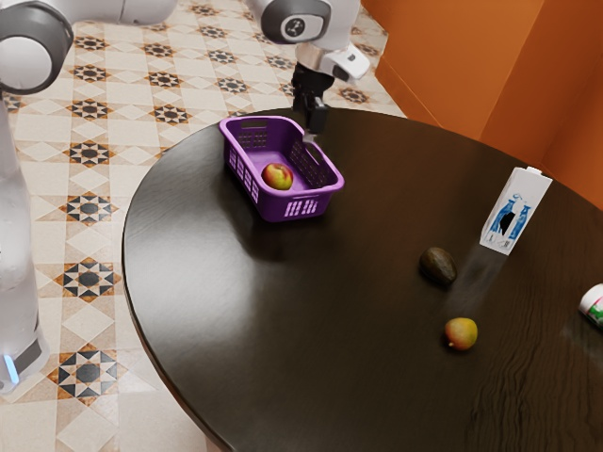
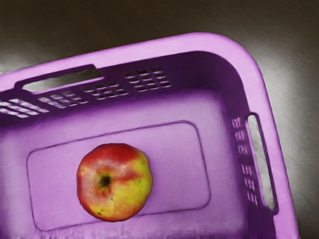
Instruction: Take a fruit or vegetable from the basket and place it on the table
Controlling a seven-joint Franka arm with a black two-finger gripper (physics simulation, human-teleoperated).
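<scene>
We cannot tell whether our gripper (image 1: 311, 135), near the rim of the basket (image 2: 209, 44), is wide or narrow. The apple (image 2: 114, 182) lies on the basket's floor; descending off-centre, we could hit a wall and shove everything.

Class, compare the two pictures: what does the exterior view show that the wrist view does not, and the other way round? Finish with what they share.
Exterior view: the white carton, the avocado and the yellow-red fruit on the table, plus the tiled floor and orange wall.

Wrist view: the dark hollow in the apple, and the rounded outline on the floor of the basket.

Both: the purple basket, the apple inside it and part of the table.
</scene>
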